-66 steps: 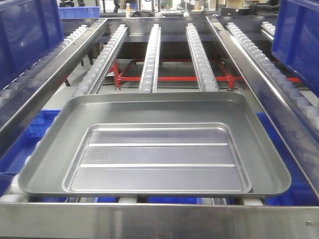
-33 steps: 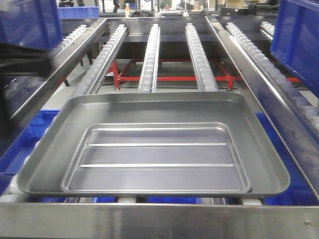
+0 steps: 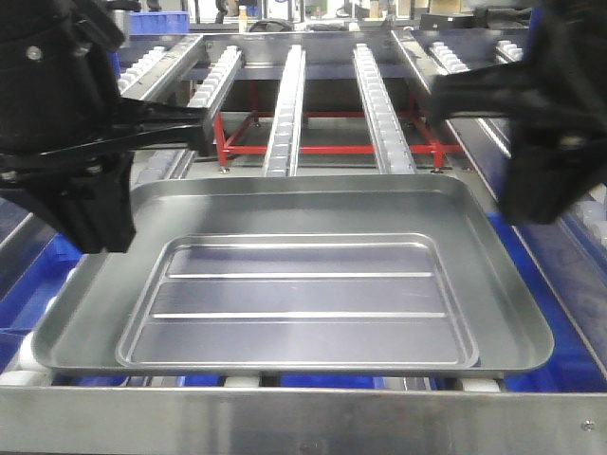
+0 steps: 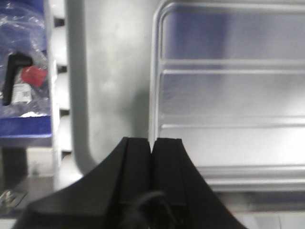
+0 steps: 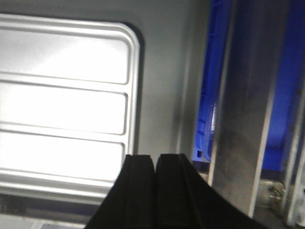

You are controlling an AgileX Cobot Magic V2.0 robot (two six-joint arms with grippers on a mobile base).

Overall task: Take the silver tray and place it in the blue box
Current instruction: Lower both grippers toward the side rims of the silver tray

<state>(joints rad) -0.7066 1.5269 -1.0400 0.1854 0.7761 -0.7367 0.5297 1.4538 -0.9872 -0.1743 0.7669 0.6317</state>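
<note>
The silver tray (image 3: 303, 294) lies flat on the rollers (image 3: 285, 104). Nobody has picked it up yet. The left gripper (image 4: 151, 139) hangs over its left side and the right gripper (image 5: 155, 156) over its right side. Both have their fingers pressed together and hold nothing. The blue box (image 5: 207, 95) sits lower down, just beside the tray. Grabbing, lifting and putting in are all left to do.

Three roller rails (image 3: 285, 104) run parallel, away from camera. Red frame (image 3: 332, 149) crosses beneath them. Steel bar (image 3: 285, 422) spans near edge. Left wrist view: clear plastic bag (image 4: 26, 24) holding black handle (image 4: 10, 78), red tag (image 4: 33, 75).
</note>
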